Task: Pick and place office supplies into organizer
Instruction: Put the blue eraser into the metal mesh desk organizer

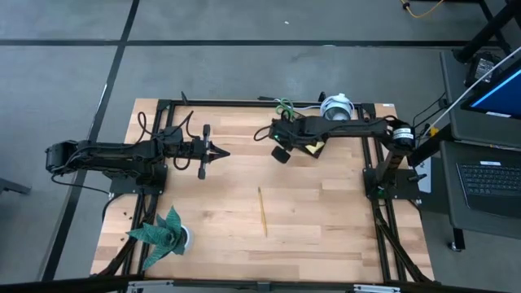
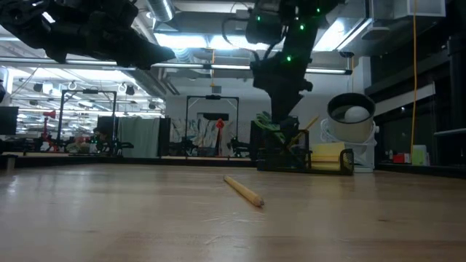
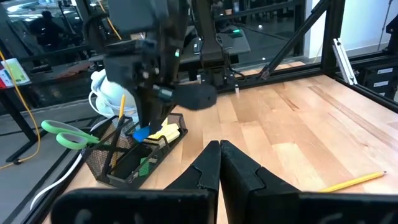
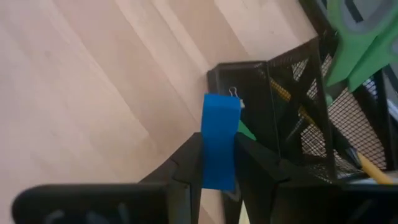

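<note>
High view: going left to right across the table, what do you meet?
Green paper plant → left end effector, shut and empty → yellow pencil lying on the wood → right end effector holding the blue block at the organizer → round white device.

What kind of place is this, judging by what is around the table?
Most likely a robotics lab or workshop. The wooden table sits in a black metal frame on a grey floor, a laptop stands on a stand beside it, and the low view shows a large hall with ceiling strip lights and equipment racks.
</note>
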Motion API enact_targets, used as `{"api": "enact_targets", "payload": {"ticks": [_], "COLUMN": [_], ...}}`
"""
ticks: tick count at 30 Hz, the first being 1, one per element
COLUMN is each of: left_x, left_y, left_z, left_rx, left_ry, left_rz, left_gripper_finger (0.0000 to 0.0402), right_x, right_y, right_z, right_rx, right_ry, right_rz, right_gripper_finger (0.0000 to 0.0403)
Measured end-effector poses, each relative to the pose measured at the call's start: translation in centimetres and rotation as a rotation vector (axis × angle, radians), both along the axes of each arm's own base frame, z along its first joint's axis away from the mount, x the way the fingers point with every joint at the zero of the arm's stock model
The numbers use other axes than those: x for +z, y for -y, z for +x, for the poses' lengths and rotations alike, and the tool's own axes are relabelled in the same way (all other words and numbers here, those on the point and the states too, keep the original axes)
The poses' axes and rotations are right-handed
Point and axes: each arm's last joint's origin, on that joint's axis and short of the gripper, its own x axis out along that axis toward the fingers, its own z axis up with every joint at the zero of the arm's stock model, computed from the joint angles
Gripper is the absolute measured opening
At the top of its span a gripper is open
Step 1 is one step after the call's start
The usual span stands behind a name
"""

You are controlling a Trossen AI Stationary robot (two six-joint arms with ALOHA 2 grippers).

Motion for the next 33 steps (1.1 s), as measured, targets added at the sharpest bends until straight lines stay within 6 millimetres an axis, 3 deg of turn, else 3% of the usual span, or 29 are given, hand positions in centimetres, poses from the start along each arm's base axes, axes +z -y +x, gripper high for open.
{"api": "enact_targets", "payload": {"ticks": [12,19,33], "left_x": [0.0,0.0,0.0], "left_y": [0.0,0.0,0.0], "left_z": [0.0,0.0,0.0], "left_rx": [0.0,0.0,0.001], "left_ry": [0.0,0.0,0.0], "left_rz": [-0.001,0.0,0.001], "left_gripper_finger": [0.0006,0.0002,0.0004], "right_x": [-4.4,-6.0,-5.8], "right_y": [1.9,2.6,3.3], "right_z": [-1.5,-2.6,-1.9], "right_rx": [-0.042,-0.087,-0.08], "right_ry": [0.017,-0.017,0.075], "right_rz": [-0.02,-0.066,-0.108], "right_gripper_finger": [0.0085,0.0085,0.0085]}}
